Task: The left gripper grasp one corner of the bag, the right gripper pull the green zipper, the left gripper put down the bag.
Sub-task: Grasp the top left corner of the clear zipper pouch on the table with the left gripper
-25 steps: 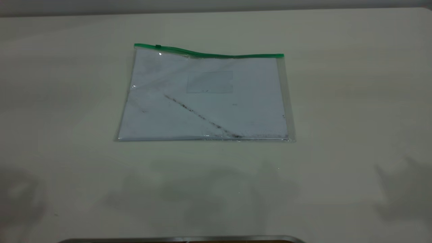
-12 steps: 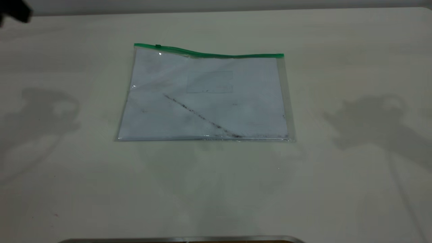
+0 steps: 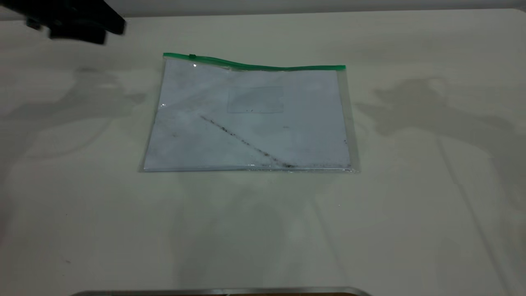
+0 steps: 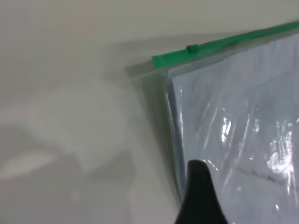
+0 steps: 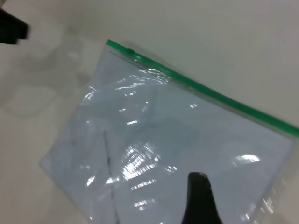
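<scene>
You are bringing the left gripper in over the table's far left, well apart from the bag, which is lying flat mid-table. Aim for the far-left corner, clamping clear plastic just beside the slider tab, not on it, so the tab can run freely. The green zipper is running left to right along the bag's far long edge, tab at the left end. The right gripper is hovering clear of the bag. Whether either gripper's jaws are open, I cannot tell; each wrist view shows just one finger.
</scene>
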